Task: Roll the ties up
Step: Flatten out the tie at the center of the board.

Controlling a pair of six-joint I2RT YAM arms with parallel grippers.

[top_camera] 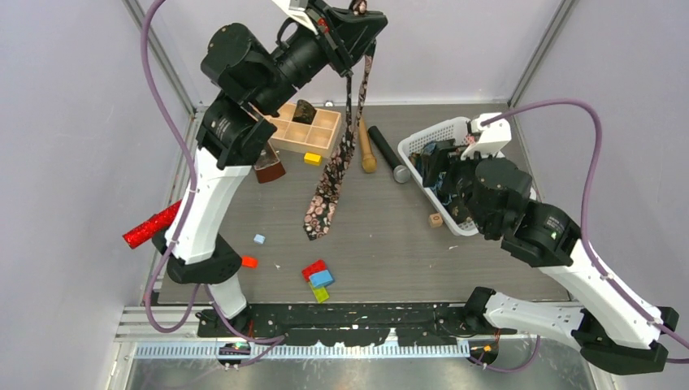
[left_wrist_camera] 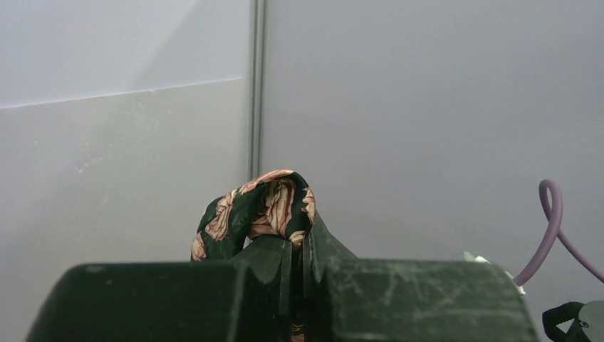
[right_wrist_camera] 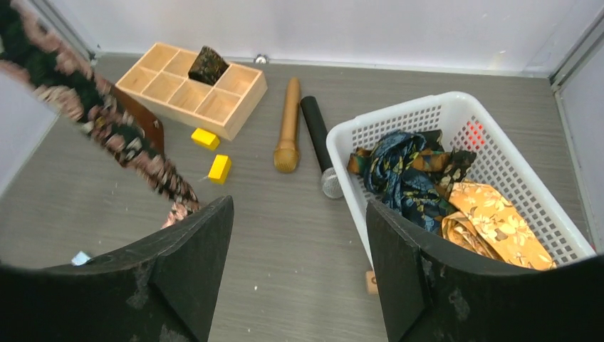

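Grey bench (top_camera: 390, 244), lilac walls. Left fingers (left_wrist_camera: 313, 278) raised high, clenched on the narrow end of the black paisley tie (top_camera: 329, 183); its wide end hangs low over the bench. Right fingers (right_wrist_camera: 406, 271) spread, empty, beside the white basket (right_wrist_camera: 427, 121) holding the blue-teal tie (right_wrist_camera: 406, 171) and the golden-orange tie (right_wrist_camera: 491, 214).

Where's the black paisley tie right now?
Top view, left of centre: the black paisley tie hangs from the shut left pincer held high, draping between the wooden tray and gold microphone, wide end near the table.
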